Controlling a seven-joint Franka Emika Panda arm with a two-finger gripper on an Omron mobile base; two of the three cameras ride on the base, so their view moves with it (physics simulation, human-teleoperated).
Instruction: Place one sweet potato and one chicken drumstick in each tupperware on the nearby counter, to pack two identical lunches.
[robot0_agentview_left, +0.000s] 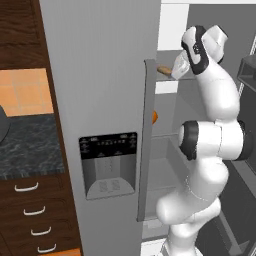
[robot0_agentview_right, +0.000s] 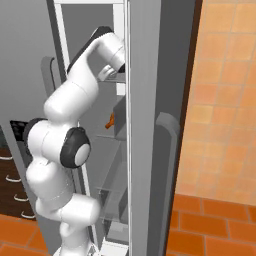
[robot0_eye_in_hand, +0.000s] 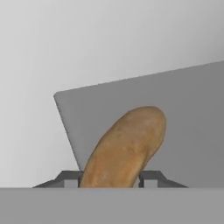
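Grey refrigerator doors fill much of the left base view, with a dark marbled counter and wooden drawers to the left. One door carries a black dispenser panel. The white robot arm reaches up into the open fridge, and a tan sweet potato pokes out beside the hand on an upper shelf. An orange item shows lower down, too hidden to name.

From the right base view, orange wall tiles stand right of the open fridge, and the arm bends inward toward an upper shelf.

Close up in the hand view, the gripper is clamped on the sweet potato, which slants up and right between the two dark fingertips over a grey shelf.
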